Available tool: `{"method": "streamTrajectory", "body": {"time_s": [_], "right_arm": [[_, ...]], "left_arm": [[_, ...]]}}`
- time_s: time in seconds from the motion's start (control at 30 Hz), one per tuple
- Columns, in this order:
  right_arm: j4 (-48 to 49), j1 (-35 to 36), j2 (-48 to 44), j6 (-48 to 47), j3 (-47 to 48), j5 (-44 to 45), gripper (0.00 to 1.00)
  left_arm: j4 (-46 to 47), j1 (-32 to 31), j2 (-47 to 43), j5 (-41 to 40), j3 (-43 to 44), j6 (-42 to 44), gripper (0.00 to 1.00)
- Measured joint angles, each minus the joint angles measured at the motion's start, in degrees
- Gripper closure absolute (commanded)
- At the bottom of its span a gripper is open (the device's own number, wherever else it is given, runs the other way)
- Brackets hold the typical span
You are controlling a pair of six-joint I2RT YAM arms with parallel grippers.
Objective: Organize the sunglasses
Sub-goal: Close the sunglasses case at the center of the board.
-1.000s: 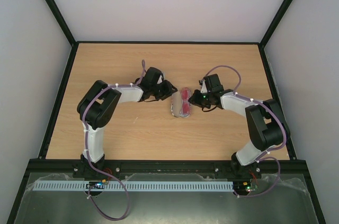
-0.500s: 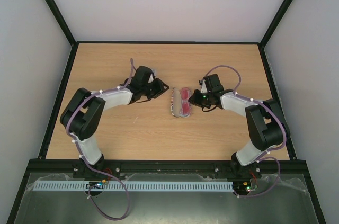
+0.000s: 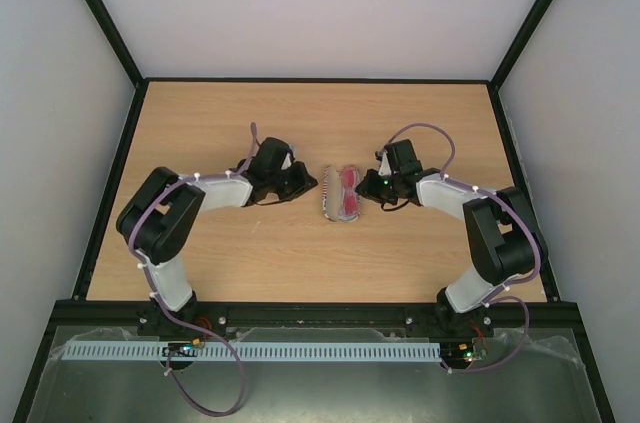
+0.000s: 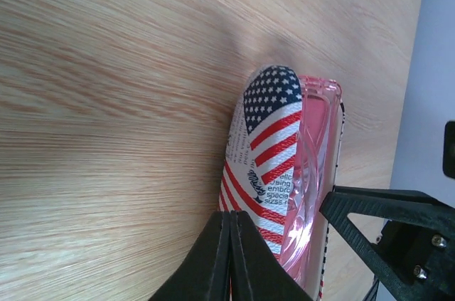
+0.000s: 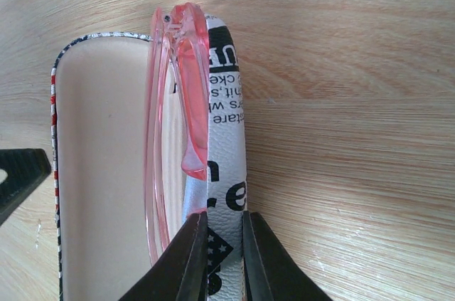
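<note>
Top external view: the left gripper point(image 3: 305, 181) has backed off toward 9 o'clock from the case point(image 3: 333, 205) since a second ago. Its jaws, part-open then, are now pressed flat together on nothing. The right gripper point(image 3: 372, 190) has not moved. It sits at the case's 3 o'clock side, jaws narrow, pinching the printed shell wall.

Sunglasses point(image 5: 186, 87): pink-red frame, folded, lying on edge inside the open case, tucked between the cream lining point(image 5: 99, 144) and the printed shell. No finger touches them.

Reading: the left arm's release and retreat suggest the placing step is over and the glasses are seated. What is left, I judge, is shutting the case.

Surroundings: the case lies mid-table point(image 3: 200, 123) on bare wood, the two arms flanking it. No cloth is in sight in any view.

In the way: the right fingers straddle the very wall that the lid must meet, so they probably have to shift or let go before it closes. The left fingertips rest just beside the flag-patterned shell at its 9 o'clock edge. One temple tip stands proud near the rim and may catch the lid.
</note>
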Motion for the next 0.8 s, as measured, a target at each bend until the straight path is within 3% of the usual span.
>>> {"method": "streamTrajectory", "body": {"time_s": [0.43,0.8], "right_arm": [[0.0,-0.1,0.6,0.0,0.0,-0.3,0.86],[-1.3,-0.8,1.8,0.0,0.0,0.6,0.86]], "left_arm": [[2.0,-3.2,4.3,0.2,2.3,-2.0,0.98],[-0.3,-5.2,7.6,-1.6,9.8,-1.9,0.98]]}}
